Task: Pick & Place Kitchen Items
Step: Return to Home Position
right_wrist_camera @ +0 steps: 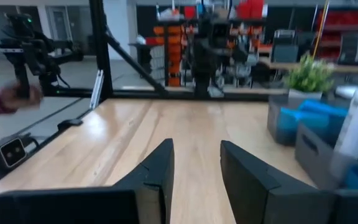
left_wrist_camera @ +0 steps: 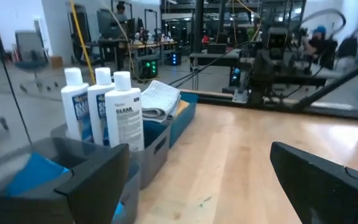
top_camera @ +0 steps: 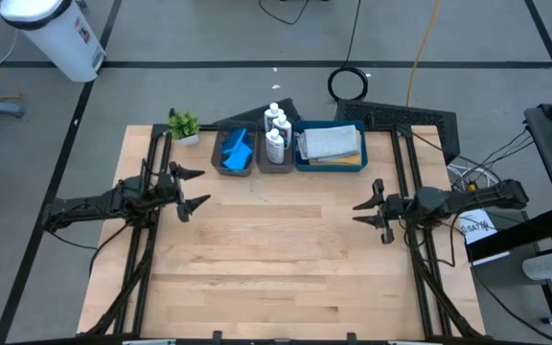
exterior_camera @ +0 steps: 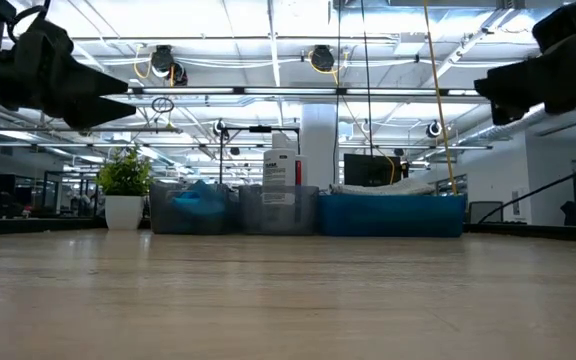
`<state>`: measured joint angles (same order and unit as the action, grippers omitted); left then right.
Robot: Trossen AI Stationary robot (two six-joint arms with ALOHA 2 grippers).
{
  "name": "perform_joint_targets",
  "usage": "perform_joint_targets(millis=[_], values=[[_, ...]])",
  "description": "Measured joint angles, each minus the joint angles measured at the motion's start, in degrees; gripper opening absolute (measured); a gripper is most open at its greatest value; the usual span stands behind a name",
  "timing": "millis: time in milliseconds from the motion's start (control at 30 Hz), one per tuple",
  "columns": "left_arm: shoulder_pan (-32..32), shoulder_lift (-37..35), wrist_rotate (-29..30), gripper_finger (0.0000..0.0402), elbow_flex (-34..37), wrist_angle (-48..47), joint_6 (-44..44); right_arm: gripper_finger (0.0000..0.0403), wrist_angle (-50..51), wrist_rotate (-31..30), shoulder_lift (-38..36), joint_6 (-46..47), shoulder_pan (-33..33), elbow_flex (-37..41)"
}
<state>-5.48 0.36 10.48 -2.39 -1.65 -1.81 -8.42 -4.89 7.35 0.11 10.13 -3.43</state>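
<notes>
Worktop point(top_camera: 276, 259): wood; everything you handle sits in a row of trays along its far edge.
Blue tray point(top_camera: 332, 167): holds a folded light cloth point(top_camera: 330, 144); you can't tell what lies under it.
Left pincer point(top_camera: 202, 188): spread wide, holding nothing, over the worktop's left side.
Right pincer point(top_camera: 357, 213): fingers apart, holding nothing, over the right side.
Bottles point(top_camera: 276, 132): three, upright in the middle grey tray point(top_camera: 276, 169).
Sponges point(top_camera: 238, 150): blue, in the left grey tray point(top_camera: 234, 172); from table height its wall blurs them.
</notes>
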Motion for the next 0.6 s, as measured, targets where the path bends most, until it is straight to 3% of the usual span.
perform_joint_targets(millis=[200, 600], values=[[0.00, -0.02, 0.03, 0.0392, 0.02, 0.13, 7.37, 0.0100, 4.97, 0.07, -7.35, -2.74, 0.00, 0.01], [0.00, 0.00, 0.04, 0.0392, 0.05, 0.29, 7.50, 0.0100, 4.47, 0.40, -2.51, -2.36, 0.00, 0.01]])
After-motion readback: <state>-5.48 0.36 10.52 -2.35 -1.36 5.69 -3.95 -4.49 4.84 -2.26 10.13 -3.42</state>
